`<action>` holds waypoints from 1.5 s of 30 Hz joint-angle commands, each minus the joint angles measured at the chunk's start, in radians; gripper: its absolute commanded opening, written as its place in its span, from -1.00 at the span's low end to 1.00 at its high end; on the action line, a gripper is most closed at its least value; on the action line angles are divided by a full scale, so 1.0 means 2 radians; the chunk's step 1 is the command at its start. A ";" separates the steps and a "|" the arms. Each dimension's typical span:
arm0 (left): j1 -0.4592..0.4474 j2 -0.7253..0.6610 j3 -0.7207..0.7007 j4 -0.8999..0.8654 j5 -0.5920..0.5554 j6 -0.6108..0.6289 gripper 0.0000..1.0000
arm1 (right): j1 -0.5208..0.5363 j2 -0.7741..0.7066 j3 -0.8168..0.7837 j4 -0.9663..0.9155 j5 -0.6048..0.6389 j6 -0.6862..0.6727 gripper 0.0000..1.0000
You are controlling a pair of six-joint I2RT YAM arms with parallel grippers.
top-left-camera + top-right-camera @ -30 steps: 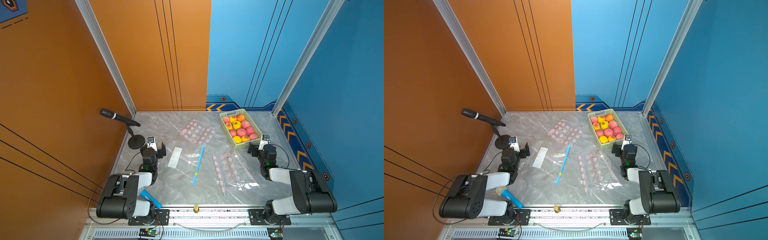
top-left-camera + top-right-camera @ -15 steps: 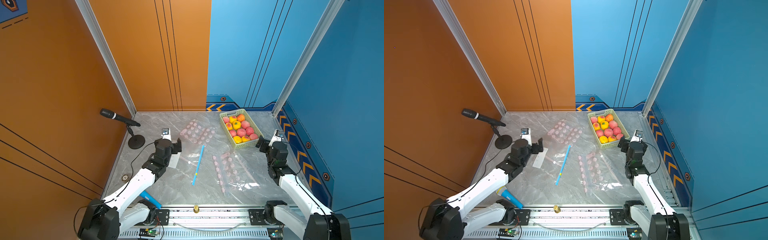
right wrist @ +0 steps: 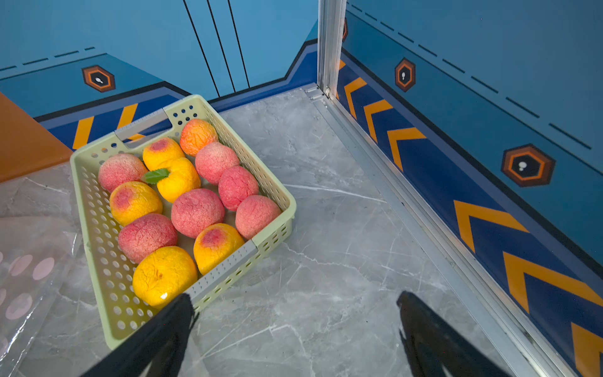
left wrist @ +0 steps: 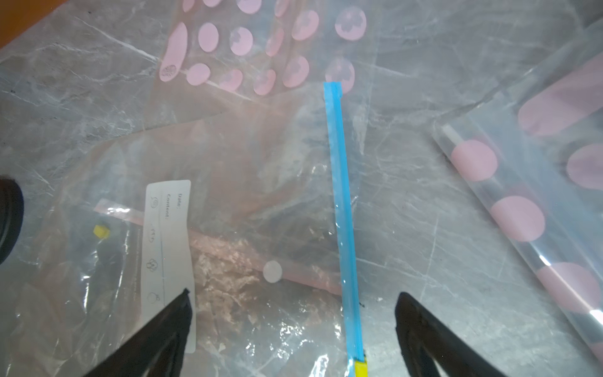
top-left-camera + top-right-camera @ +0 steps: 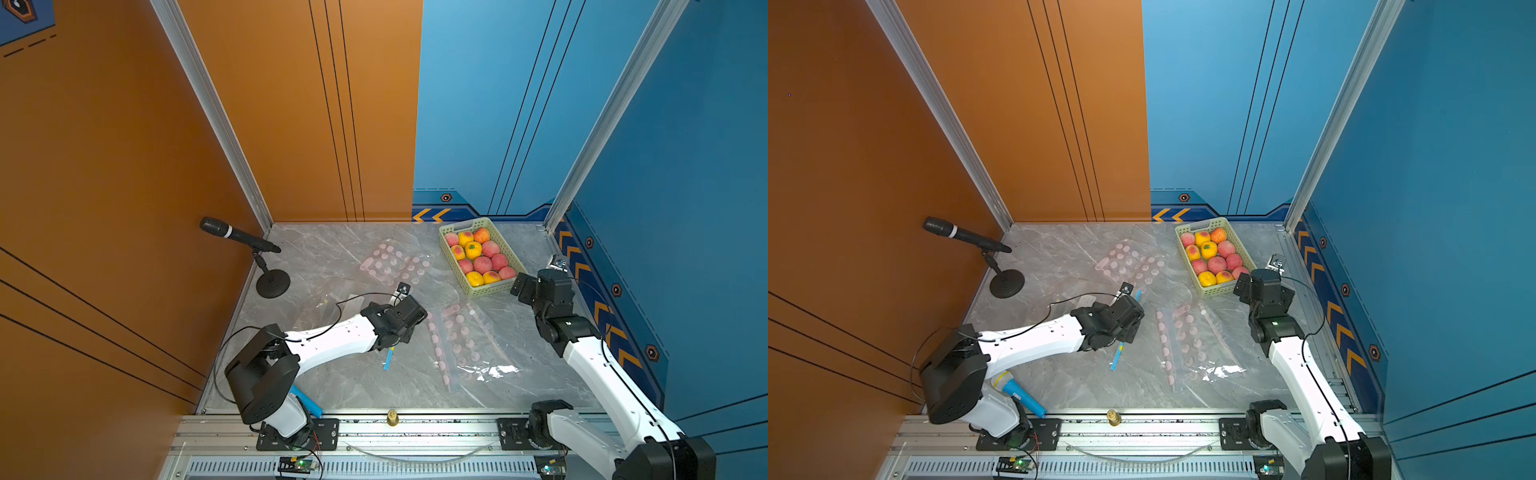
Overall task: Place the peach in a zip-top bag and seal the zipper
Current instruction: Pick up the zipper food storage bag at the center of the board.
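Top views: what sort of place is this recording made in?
Probably a purpose-built robot data-collection booth, not a home: orange and blue wall panels box in a marble-look tabletop, the left arm and right arm are bolted to a front rail, and a microphone stands by.

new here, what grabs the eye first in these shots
A pale green basket of pink and yellow peaches at the back right of the table stands out first. Next, the blue zipper strip of a clear zip-top bag below the open left gripper, and a black microphone far left.
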 commanded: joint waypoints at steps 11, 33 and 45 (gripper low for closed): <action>0.002 0.116 0.083 -0.084 0.030 -0.021 0.84 | 0.017 0.009 0.015 -0.040 0.009 0.028 0.99; 0.027 0.164 0.082 -0.059 0.086 -0.017 -0.59 | 0.049 0.028 0.039 -0.041 0.009 0.025 1.00; 0.023 0.059 0.079 -0.056 0.095 -0.009 -1.00 | 0.086 0.033 0.056 -0.084 -0.071 0.088 1.00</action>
